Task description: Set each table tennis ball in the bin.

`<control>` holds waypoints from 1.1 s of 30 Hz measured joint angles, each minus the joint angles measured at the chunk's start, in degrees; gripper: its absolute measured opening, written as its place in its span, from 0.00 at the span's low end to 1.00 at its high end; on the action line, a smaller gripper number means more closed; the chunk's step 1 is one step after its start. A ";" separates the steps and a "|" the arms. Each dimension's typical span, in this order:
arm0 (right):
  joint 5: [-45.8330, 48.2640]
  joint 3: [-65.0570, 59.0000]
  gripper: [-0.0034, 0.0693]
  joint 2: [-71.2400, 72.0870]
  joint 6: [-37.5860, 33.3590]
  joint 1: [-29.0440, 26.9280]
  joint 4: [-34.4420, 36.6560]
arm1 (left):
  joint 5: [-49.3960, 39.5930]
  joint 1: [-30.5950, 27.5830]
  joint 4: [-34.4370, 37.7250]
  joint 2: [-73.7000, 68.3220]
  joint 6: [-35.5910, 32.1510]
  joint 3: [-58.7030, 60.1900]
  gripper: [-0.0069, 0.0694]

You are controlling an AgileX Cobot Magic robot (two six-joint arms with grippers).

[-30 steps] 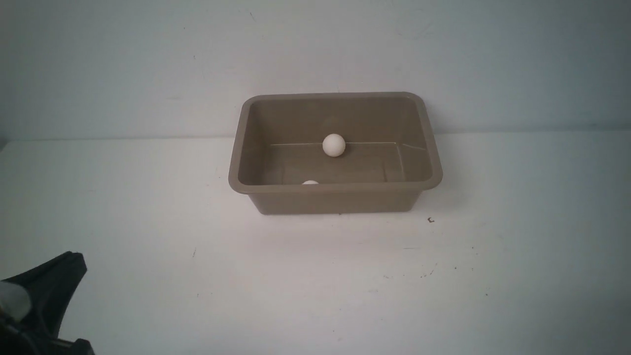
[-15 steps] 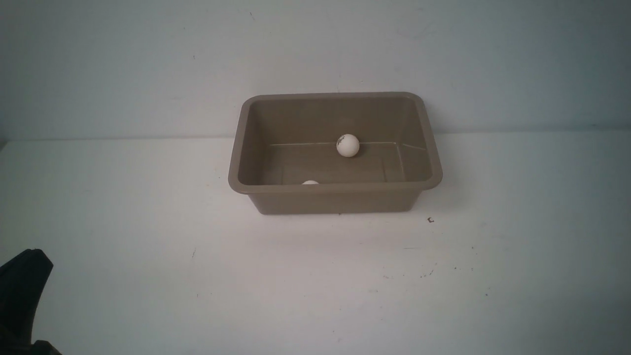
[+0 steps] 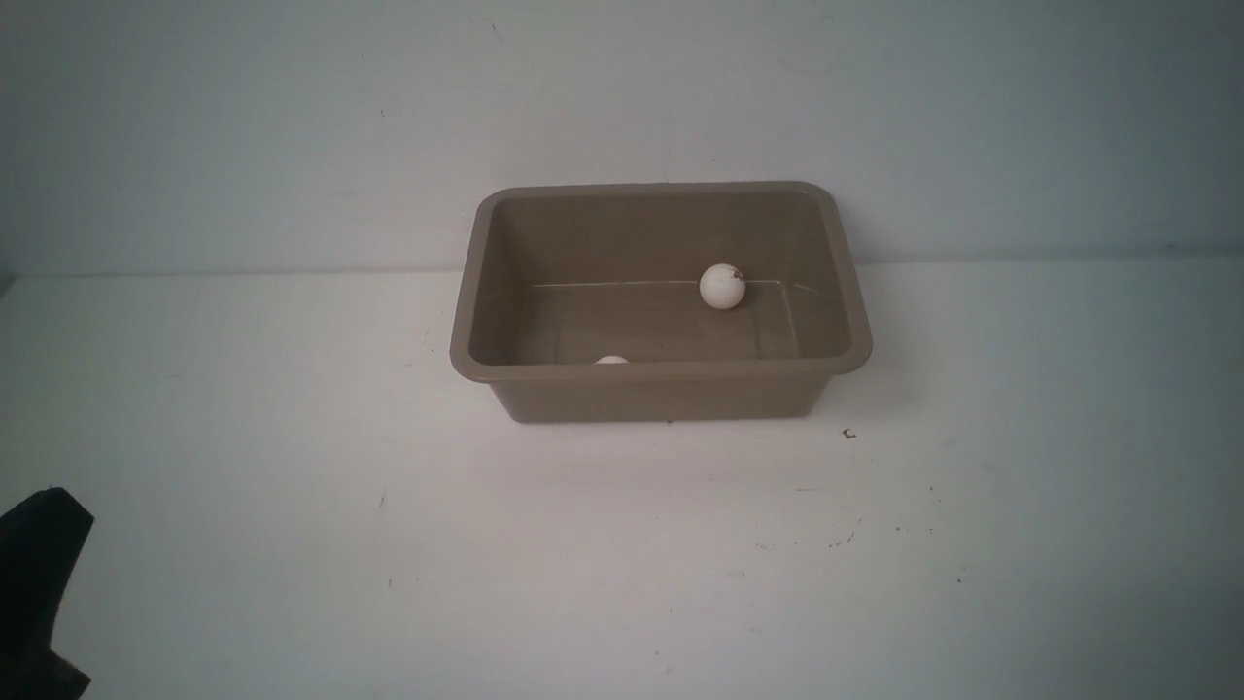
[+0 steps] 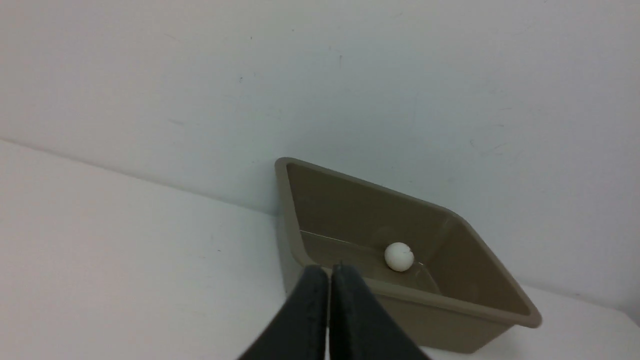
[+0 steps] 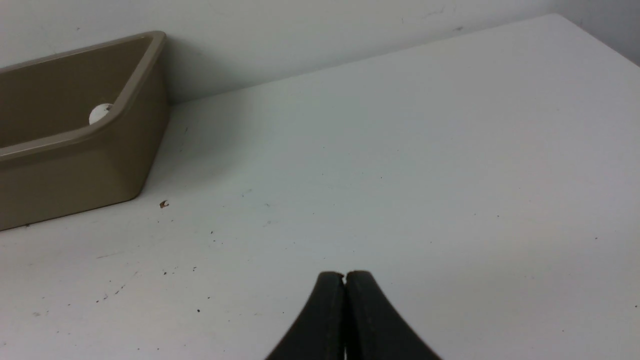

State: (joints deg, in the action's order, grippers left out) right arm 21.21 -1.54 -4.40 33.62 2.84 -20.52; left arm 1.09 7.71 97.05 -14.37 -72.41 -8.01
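Note:
The tan-brown bin stands at the back middle of the white table. One white table tennis ball with a dark smudge lies inside near the bin's far wall, right of centre. A second ball peeks just over the near rim. The left wrist view shows the bin and the smudged ball. The right wrist view shows the bin and a ball behind its rim. My left gripper is shut and empty, high above the table at the front left. My right gripper is shut and empty over the bare table.
A white wall rises right behind the bin. A tiny dark speck lies on the table near the bin's front right corner. The table's right edge shows in the right wrist view.
The smudged ball has rolled to the right along the bin's far wall. My left gripper has drawn back toward the front left corner. The ball near the rim has not moved.

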 joint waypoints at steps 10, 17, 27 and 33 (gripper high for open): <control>0.00 0.00 0.03 0.00 0.00 0.00 0.00 | 2.36 -9.53 2.08 10.70 -24.48 7.48 0.09; 0.03 0.00 0.03 0.00 0.00 0.00 0.00 | 2.37 -9.82 2.22 14.29 -28.36 9.62 0.09; 0.07 0.00 0.03 0.00 0.00 0.00 0.00 | 2.42 -9.82 2.48 15.00 -29.90 9.62 0.09; 0.07 0.00 0.03 0.00 0.00 0.00 0.00 | 1.93 -9.82 2.48 15.00 -29.90 9.62 0.09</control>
State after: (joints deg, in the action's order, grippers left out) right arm 21.28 -1.54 -4.40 33.62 2.84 -20.52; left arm 3.02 -2.10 99.53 0.63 -102.31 1.61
